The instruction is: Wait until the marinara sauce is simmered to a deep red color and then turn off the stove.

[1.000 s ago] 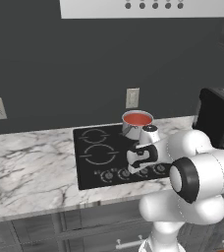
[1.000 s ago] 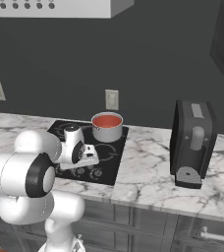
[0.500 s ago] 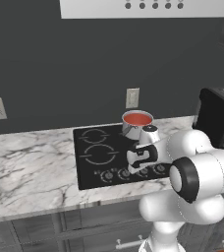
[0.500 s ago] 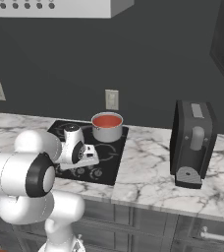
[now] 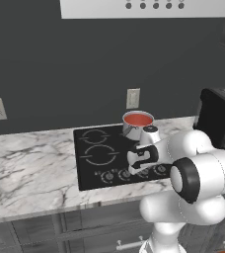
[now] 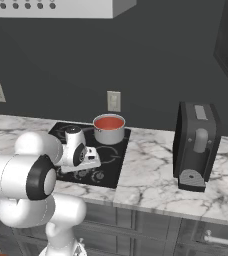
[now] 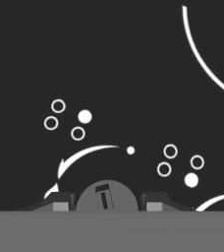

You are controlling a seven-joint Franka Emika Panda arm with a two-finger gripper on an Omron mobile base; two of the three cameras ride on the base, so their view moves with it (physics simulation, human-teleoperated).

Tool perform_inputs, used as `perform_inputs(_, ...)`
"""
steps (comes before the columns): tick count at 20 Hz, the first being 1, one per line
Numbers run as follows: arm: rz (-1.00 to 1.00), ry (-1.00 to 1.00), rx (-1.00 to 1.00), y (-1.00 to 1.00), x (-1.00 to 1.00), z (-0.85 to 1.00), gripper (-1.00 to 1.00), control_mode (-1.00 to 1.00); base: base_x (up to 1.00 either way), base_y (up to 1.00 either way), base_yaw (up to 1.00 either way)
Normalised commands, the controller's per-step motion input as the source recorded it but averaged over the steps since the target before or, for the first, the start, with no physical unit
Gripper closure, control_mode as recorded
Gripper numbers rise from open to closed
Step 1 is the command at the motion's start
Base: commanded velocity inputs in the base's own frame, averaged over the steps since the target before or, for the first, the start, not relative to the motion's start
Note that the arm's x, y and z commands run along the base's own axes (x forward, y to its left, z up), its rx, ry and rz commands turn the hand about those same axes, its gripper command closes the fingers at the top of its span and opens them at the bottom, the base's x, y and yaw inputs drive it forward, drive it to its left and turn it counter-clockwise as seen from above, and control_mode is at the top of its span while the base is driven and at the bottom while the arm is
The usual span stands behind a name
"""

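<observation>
The marinara sauce [image 5: 138, 119] [image 6: 109, 122] is an orange-red disc in a small steel saucepan [image 5: 134, 129] [image 6: 109, 134] on the back right burner of the stove [image 5: 99, 155] [image 6: 113, 167]. My gripper [image 7: 106, 204] is down at the front row of knobs. A round grey knob [image 7: 106, 197] with a dark pointer mark sits between the two fingertips [image 7: 60, 202], which stand close on either side of it. The jaws look open around it. In the base views the hand [image 5: 143, 158] [image 6: 82, 156] hovers low over the cooktop's front right part.
A black coffee machine [image 6: 196, 145] [image 5: 219, 118] stands on the marble counter [image 5: 30, 168] [image 6: 151, 182] right of the stove. A wall outlet [image 5: 132, 98] is behind the pan and a range hood [image 5: 144, 7] hangs above.
</observation>
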Motion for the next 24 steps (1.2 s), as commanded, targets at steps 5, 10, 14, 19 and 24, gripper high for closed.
perform_inputs(5,0.00,0.00,0.00,0.00,0.00,0.00,1.00,-1.00,0.00,0.00,0.00)
perform_inputs(10,0.00,0.01,0.00,0.00,0.00,0.00,1.00,-1.00,0.00,0.00,0.00)
perform_inputs(14,-0.06,0.07,0.07,0.00,0.00,0.00,1.00,-1.00,0.00,0.00,0.00)
perform_inputs(19,-0.17,0.08,0.14,0.00,0.00,0.00,1.00,-1.00,0.00,0.00,0.00)
perform_inputs(24,-0.26,0.09,0.22,-0.06,0.00,-0.05,1.00,-1.00,0.00,0.00,0.00)
